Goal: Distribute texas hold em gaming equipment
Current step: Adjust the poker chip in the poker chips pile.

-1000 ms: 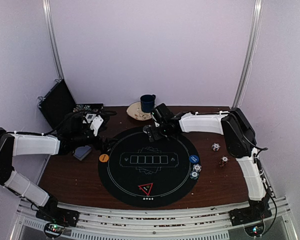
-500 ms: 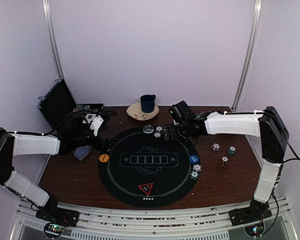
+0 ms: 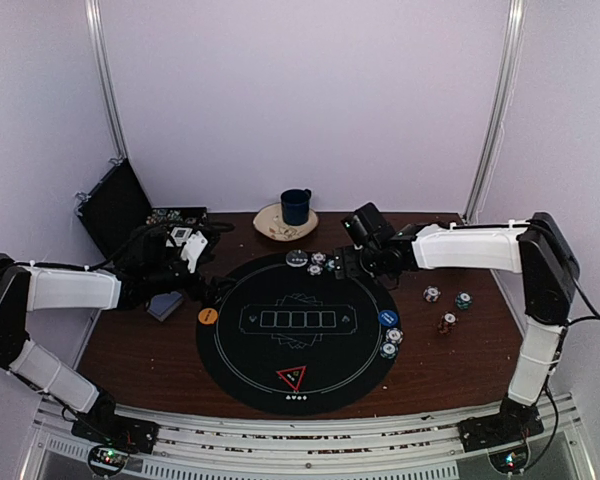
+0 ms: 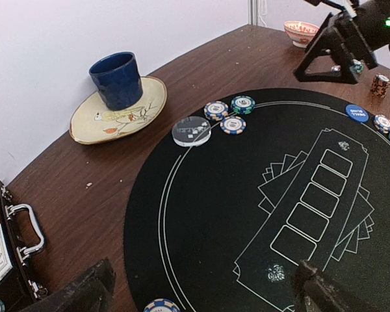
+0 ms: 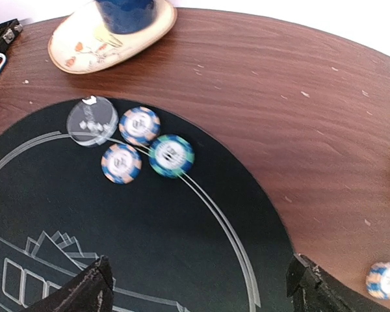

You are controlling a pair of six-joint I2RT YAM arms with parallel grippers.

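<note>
Three chips (image 5: 139, 125) lie at the mat's (image 5: 117, 247) far edge; right gripper (image 5: 201, 286), fingers spread like left gripper's (image 4: 201, 292), should rise without nudging.

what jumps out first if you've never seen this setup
The round black mat fills the middle of the brown table, with a red-edged triangle at its near rim. At its far rim three striped chips cluster beside a clear disc, the open right gripper hovering close by. Behind, a blue mug stands on a cream plate.

Both arms reach inward — left end effector (image 3: 208, 286) and right end effector (image 3: 342, 262) spread wide.
</note>
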